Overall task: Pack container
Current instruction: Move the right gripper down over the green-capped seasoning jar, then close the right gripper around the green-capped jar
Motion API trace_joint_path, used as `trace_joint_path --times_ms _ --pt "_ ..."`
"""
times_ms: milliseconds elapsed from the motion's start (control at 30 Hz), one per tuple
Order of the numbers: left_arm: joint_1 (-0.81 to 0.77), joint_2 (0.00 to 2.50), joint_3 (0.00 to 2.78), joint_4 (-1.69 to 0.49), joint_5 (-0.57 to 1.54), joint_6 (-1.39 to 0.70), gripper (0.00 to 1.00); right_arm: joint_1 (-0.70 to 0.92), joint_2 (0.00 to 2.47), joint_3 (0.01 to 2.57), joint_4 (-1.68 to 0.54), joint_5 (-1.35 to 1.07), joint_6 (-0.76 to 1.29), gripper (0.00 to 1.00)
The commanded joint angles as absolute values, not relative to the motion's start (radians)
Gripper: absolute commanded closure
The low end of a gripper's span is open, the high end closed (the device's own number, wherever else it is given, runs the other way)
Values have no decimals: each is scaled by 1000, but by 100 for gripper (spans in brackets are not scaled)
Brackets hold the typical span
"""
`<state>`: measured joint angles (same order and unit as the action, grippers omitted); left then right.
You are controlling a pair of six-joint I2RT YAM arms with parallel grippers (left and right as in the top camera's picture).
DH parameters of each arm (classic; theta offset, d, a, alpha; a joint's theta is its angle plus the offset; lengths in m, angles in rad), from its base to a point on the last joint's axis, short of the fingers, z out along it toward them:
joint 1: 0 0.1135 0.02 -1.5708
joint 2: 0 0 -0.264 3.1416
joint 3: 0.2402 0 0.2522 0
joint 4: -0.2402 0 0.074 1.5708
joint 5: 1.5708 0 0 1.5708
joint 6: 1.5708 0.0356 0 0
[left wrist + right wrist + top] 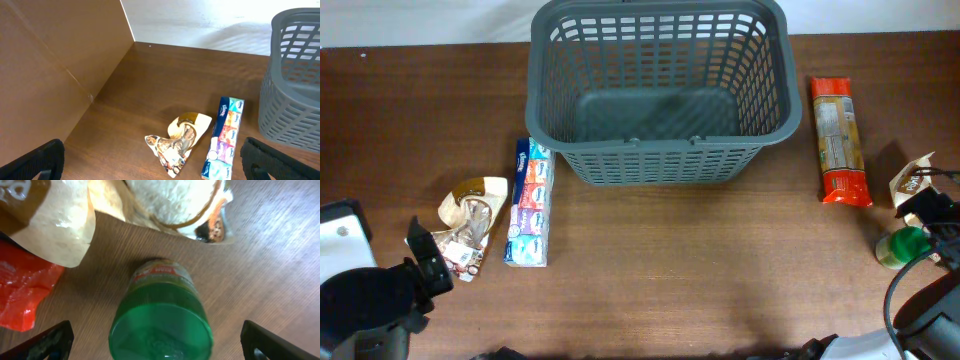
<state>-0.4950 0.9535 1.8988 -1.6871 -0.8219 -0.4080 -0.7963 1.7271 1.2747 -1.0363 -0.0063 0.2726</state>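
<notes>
- Two arms [360, 310] sit at the near side of the brown table [650, 280], one at the left corner and one at the right
- Dark grey basket [660, 147] stands upright at the far middle of the table, open top up, with its solid base showing through the opening
- Long blue and white tissue pack [530, 205] lies flat just beside the basket's near-left corner, running near to far; the left wrist view shows a narrow strip of table between them
- Crumpled beige and brown pouch [470, 225] lies left of the tissue pack, close to it but apart
- Left claw [425, 285] hangs at the near left, just short of the pouch, its fingers [280, 160] spread wide and holding nothing
- Orange and red packet [838, 140] lies flat to the right of the basket, lengthwise near to far, apart from it
- Beige bag [912, 178] sits at the far right edge, right of the packet
- Green bottle [160, 300] stands upright just near of that bag, its cap facing the right wrist camera
- Right claw [159, 347] is spread wide with one finger on each side of the bottle, and bare table shows between each finger and the bottle
</notes>
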Motion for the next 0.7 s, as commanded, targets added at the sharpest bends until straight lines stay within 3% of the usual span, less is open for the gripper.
trace_joint_path --times_ms 0,667 --pt "-495 954 1900 -1687 -822 -406 0 -798 1731 1215 -1021 -35 271 1" --pt "-495 954 1900 -1687 -822 -406 1 -798 1753 1175 -963 -14 296 1"
